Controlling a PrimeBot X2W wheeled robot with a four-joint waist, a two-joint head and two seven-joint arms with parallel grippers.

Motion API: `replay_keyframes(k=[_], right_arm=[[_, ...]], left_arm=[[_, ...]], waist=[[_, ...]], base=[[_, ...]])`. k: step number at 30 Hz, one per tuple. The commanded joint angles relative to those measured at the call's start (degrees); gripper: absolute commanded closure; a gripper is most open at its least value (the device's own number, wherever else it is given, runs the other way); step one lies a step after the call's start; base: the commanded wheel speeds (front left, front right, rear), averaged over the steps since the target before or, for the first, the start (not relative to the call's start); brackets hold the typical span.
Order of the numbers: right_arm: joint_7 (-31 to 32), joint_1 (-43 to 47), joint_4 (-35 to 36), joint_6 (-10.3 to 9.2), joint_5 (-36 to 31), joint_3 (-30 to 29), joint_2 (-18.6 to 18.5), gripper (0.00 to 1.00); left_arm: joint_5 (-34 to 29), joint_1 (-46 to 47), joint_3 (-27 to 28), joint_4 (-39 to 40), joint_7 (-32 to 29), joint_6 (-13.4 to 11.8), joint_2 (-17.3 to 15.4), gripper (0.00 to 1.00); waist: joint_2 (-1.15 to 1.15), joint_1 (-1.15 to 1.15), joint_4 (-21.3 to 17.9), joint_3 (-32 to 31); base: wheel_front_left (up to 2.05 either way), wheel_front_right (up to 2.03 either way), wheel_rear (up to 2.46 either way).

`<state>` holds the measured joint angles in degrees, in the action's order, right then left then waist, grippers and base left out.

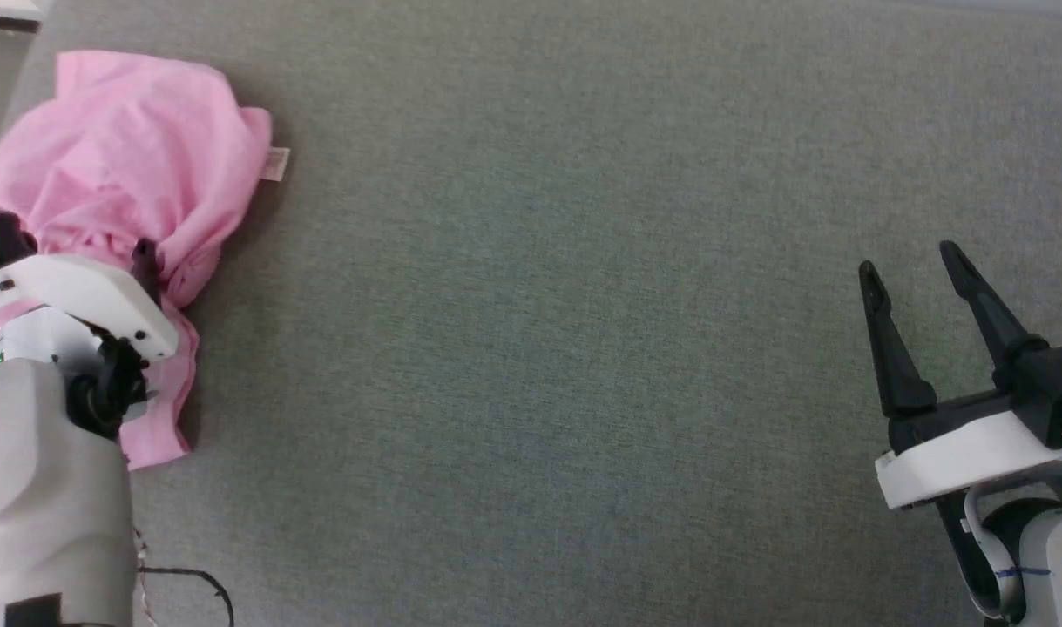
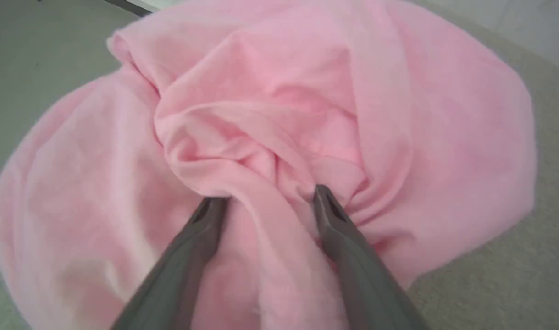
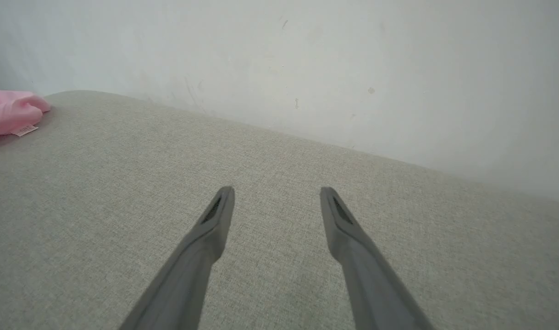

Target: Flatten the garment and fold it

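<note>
Head view: the garment is a crumpled pink heap way off at the left edge of the grey woven surface, with its white tag poking out the side. The left end effector is down on it, mostly hidden by its own wrist, so it's hard to read from here. The right end effector hovers wide open and empty, well apart, probably waiting for a freed corner.

Left wrist view: fingers spread wide, tips dug into the folds either side of a raised ridge. Nothing pinched yet, I'd say it's lined up to grab.

Right wrist view: bare surface, pale scuffed wall behind.
</note>
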<state>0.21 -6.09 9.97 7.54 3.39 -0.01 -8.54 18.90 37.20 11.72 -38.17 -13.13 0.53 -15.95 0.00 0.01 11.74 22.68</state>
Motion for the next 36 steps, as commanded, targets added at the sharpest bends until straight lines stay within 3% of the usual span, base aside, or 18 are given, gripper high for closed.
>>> replay_keyframes(k=[1, 5, 7, 8, 9, 14, 17, 23, 28, 32, 36], right_arm=[[-0.6, -1.4, 0.2, -0.04, 0.8, 0.1, -0.5, 0.0], [-1.0, -2.0, -0.2, -0.04, 1.5, 0.3, -0.8, 0.0], [-1.2, -2.4, -0.6, -0.05, 1.7, 0.7, -0.8, 0.0], [-1.3, -2.6, -0.8, -0.05, 1.9, 1.0, -0.8, 0.0], [-1.5, -2.8, -1.0, -0.05, 2.0, 1.2, -0.7, 0.0], [-2.5, -3.3, -2.2, -0.05, 2.3, 1.3, -0.1, 0.0], [-3.4, -3.1, -3.3, -0.05, 2.4, 1.0, 0.7, 0.0], [-5.1, -1.8, -5.1, -0.05, 2.2, -0.1, 3.0, 0.0], [-6.1, -0.6, -6.0, -0.05, 1.9, -1.6, 4.6, 0.0], [-6.4, 0.4, -6.3, -0.05, 1.7, -2.9, 5.2, 0.0], [-6.2, 1.9, -5.8, -0.05, 1.2, -4.9, 5.5, 0.0]], left_arm=[[1.0, 2.0, 0.5, -2.8, -2.6, 0.3, -1.3, 0.0], [1.8, 3.0, 0.2, -7.2, -8.5, 0.7, -2.5, 0.0], [2.2, 3.6, 0.1, -8.5, -10.2, 0.9, -3.1, 0.59], [2.3, 3.9, 0.1, -9.0, -10.5, 0.9, -3.4, 0.94], [2.4, 4.2, 0.1, -9.4, -10.8, 0.8, -3.6, 1.0], [2.3, 6.4, -0.5, -10.1, -11.2, 1.4, -5.7, 1.0], [0.9, 8.2, -1.2, -8.4, -7.3, 1.0, -7.7, 1.0], [0.7, 12.4, -2.1, -5.2, 2.1, 3.4, -9.1, 1.0], [1.0, 15.5, -4.0, -1.5, 11.2, 5.7, -9.1, 1.0], [-0.2, 15.9, -6.2, 1.8, 16.2, 6.1, -8.5, 1.0], [-1.7, 15.6, -9.2, 6.5, 21.1, 6.3, -6.0, 1.0]], waist=[[0.0, -0.01, -1.9, 3.0], [0.0, -0.01, -2.0, 3.9], [0.0, -0.01, -2.1, 4.0], [0.0, -0.01, -2.1, 4.0], [0.0, -0.01, -2.1, 3.8], [0.0, -0.01, -1.9, 1.3], [0.0, -0.01, -1.7, -1.4], [0.0, -0.01, -1.6, -7.5], [0.0, -0.01, -2.7, -12.1], [0.0, -0.01, -4.1, -14.3], [0.0, -0.01, -6.2, -16.4]], base=[[0.0, 0.0, 0.0], [0.0, 0.0, 0.0], [0.0, 0.0, 0.0], [0.0, 0.0, 0.0], [0.0, 0.0, 0.0], [0.0, 0.0, 0.0], [0.0, 0.0, 0.0], [0.0, 0.0, 0.0], [0.0, 0.0, 0.0], [0.0, 0.0, 0.0], [0.0, 0.0, 0.0]])
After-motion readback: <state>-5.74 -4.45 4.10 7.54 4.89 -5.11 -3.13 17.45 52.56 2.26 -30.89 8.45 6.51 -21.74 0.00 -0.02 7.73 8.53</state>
